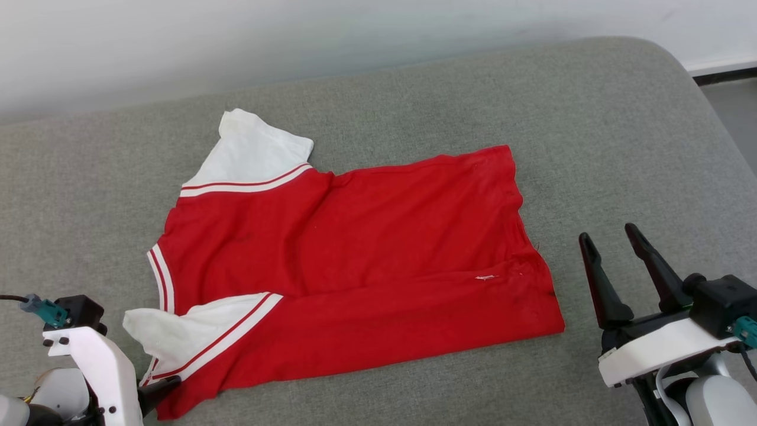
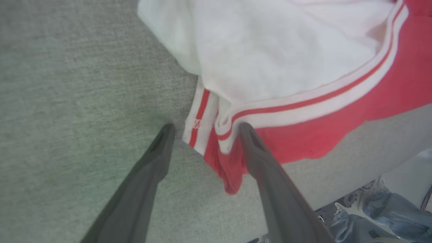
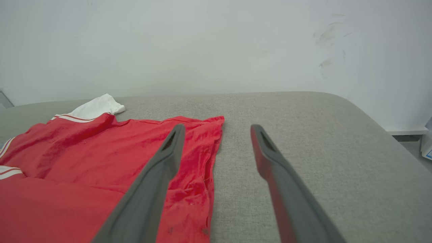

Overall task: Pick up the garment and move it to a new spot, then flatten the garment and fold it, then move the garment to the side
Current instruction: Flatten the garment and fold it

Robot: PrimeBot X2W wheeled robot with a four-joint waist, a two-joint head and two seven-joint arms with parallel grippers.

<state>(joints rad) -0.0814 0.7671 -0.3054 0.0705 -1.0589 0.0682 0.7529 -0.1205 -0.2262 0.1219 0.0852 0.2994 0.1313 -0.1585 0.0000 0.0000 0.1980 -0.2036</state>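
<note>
Looking down the left gripper point(image 2: 206, 126) first: its two dark fingers are spread apart with nothing clamped. The striped corner of the jersey point(image 2: 287, 67) lies in the gap between them. One finger point(image 2: 158, 158) is over bare grey cushion point(image 2: 67, 101), the other runs along the red edge of the cloth. A white sleeve point(image 2: 270, 44) bunches just beyond the tips. Past the cushion's edge, at the lower right, there are a person's blue jeans point(image 2: 391, 209).

Over to the right wrist view: the right gripper point(image 3: 217, 130) is spread wide too, holding nothing. One finger point(image 3: 158, 175) crosses in front of the jersey's rumpled hem, the other is over bare cushion. Behind it is a pale wall point(image 3: 202, 44) with a few dark scuff marks point(image 3: 325, 37) and a white baseboard point(image 3: 405, 130) at the far right.

Now the head view: the jersey lies spread on the middle of the cushion, red body running to the right, both white sleeves at the left. One sleeve points toward the wall; the other is crumpled near the left gripper, whose fingertip touches the cloth's lower left corner. The right gripper is just beside the hem and clear of it. A strip of grey floor point(image 1: 733, 106) shows at the upper right.
</note>
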